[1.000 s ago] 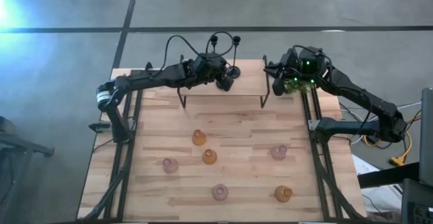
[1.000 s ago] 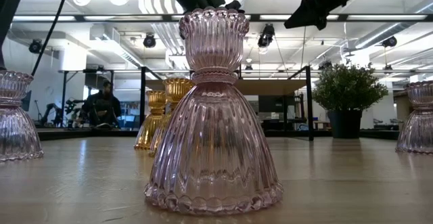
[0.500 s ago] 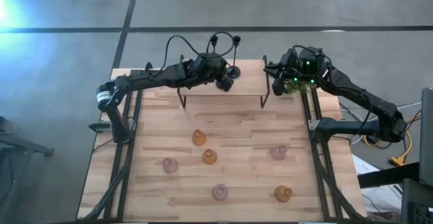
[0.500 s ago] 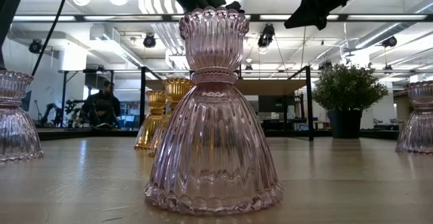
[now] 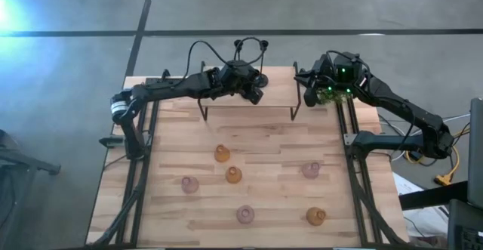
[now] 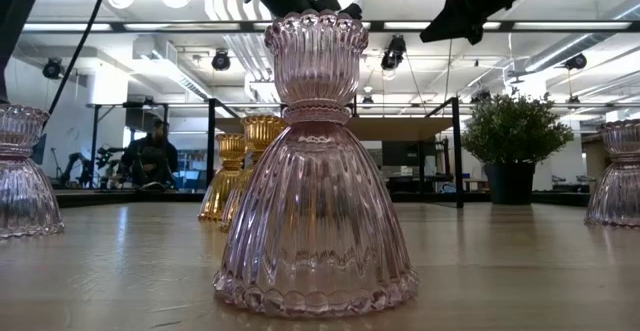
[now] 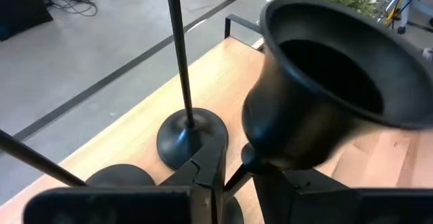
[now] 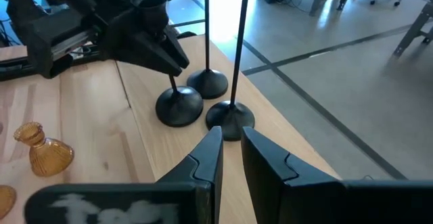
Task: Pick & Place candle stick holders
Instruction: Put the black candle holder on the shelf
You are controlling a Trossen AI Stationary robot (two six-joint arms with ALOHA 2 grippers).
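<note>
High view: three black metal candle stick holders with thin stems and round bases (image 5: 253, 61) are seen close together at the far edge of the pale wooden table (image 5: 173, 144).
Done so far: two black holders seem to be put in place, the third is still between the left gripper's jaws; this is a guess from how they stand.
Left to do: six squat ribbed glass holders, pink or amber (image 5: 222, 154), are spread over the near half, two amber ones close together.
Left gripper (image 7: 226, 176): it is set around the thin stem of the shortest black holder; the jaws look only a little parted, and a firm hold cannot be told.
Right gripper (image 8: 230, 149): its jaws are nearly shut and nothing is held; it waits near the far right corner, by the small green bushy plant (image 5: 326, 93).
Edges: the black holders are close to the far edge, so little room is left there.
Open room: much bare wood is seen between the glass holders and the thin black metal frame (image 5: 247, 108).
</note>
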